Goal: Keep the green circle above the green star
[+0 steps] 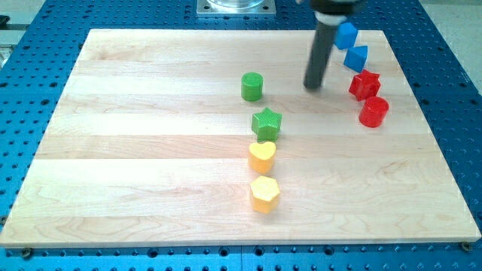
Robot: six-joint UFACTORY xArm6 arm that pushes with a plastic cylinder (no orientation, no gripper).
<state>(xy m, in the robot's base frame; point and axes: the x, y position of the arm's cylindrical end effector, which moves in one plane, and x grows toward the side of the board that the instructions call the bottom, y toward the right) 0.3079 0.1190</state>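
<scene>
Yellow hexagon [264, 194]: nearest the view's bottom, far below my tip and to its left, alone on the wooden board [113, 188].
Yellow heart [261, 156]: just above the hexagon, touching or almost touching the green star over it.
Green star [266, 123]: below my tip and to its left, near but apart from it.
Green circle [252, 86]: level with my tip and to its left, with bare wood between them; it sat above the star and slightly to the star's left, a small gap separating the two.
My tip [313, 86]: the lower end of a dark upright rod, resting on the wood and touching no block. There was no pincer to release or clench; the rod held nothing.
Red blocks: a red star [364, 84] and a red cylinder [373, 111] to the right of my tip, close together.
Blue blocks: two blue pieces [346, 35] [355, 57] up and to the right of my tip, one partly behind the rod; shapes unclear.
Doing it well: the circle already appeared to be above the star, so any push should be short and gentle, nudging the circle slightly rightward from its left side, and steering wide of the star.
</scene>
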